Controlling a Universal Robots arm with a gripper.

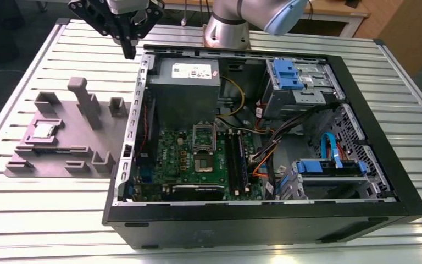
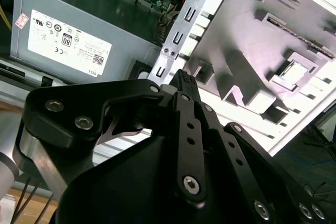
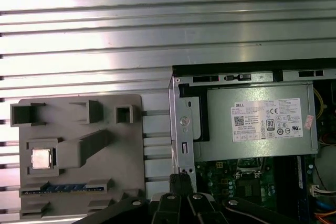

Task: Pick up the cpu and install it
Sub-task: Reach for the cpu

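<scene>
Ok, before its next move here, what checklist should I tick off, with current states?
1. The cpu sits flat in its pocket on the grey tray: ok.
2. End effector carries nothing: ok.
3. End effector above the cpu: not ok; it hangs by the computer case's corner.
4. Jaws open for a grasp: not ok; they are together.
5. Motherboard socket uncovered: ok.

Tool [image 1: 129,50] aloft, closed, empty

Exterior view high above case [image 1: 233,223]; wrist views close alongside.
</scene>
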